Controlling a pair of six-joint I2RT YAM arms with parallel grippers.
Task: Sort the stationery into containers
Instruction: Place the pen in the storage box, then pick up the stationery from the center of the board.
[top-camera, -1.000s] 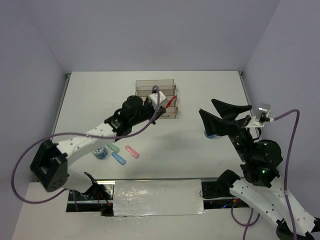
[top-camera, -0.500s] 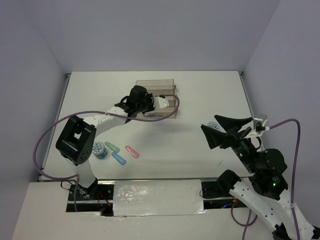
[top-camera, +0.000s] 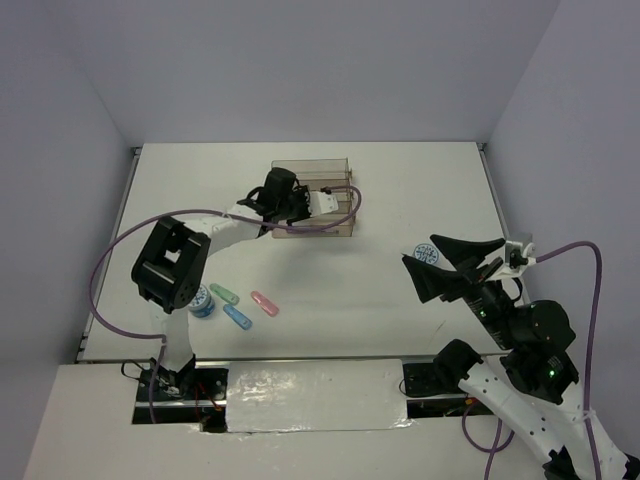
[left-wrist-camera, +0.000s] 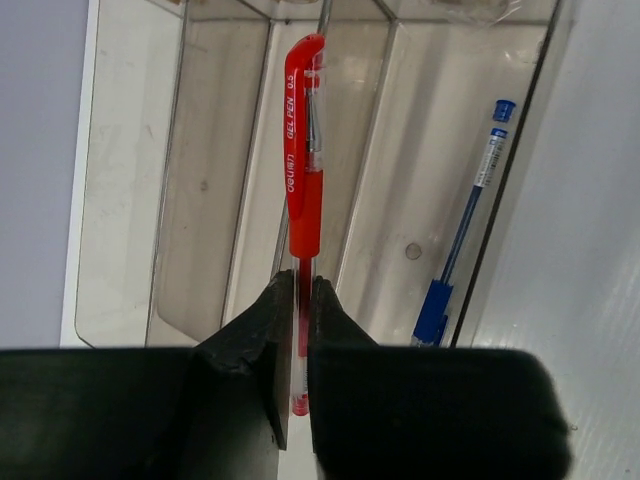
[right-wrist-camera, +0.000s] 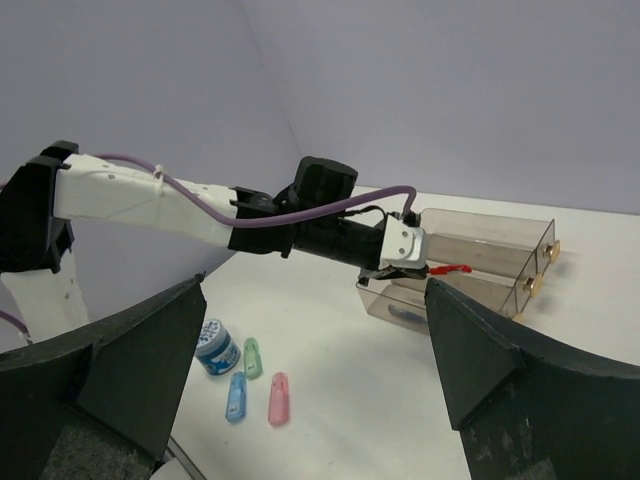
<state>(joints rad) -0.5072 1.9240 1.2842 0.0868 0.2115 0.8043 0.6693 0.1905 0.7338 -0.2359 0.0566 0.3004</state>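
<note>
red pen (left-wrist-camera: 303, 190) pinched by left gripper (left-wrist-camera: 297, 330) over trays (left-wrist-camera: 130, 200), middle slot, not yet dropped | blue pen (left-wrist-camera: 465, 230) lies in neighbouring slot | unsorted, well apart from trays: green capsule (top-camera: 225, 294), blue capsule (top-camera: 237, 316), pink capsule (top-camera: 264, 303), left roll (top-camera: 201, 301), right roll (top-camera: 424, 252) | right gripper (right-wrist-camera: 315, 300) spread wide, empty

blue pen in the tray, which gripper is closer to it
Left. The left gripper, fingers shut on the red pen, is over the trays right beside the blue pen. The right gripper hangs open away from the trays, toward the table's right side.
</note>
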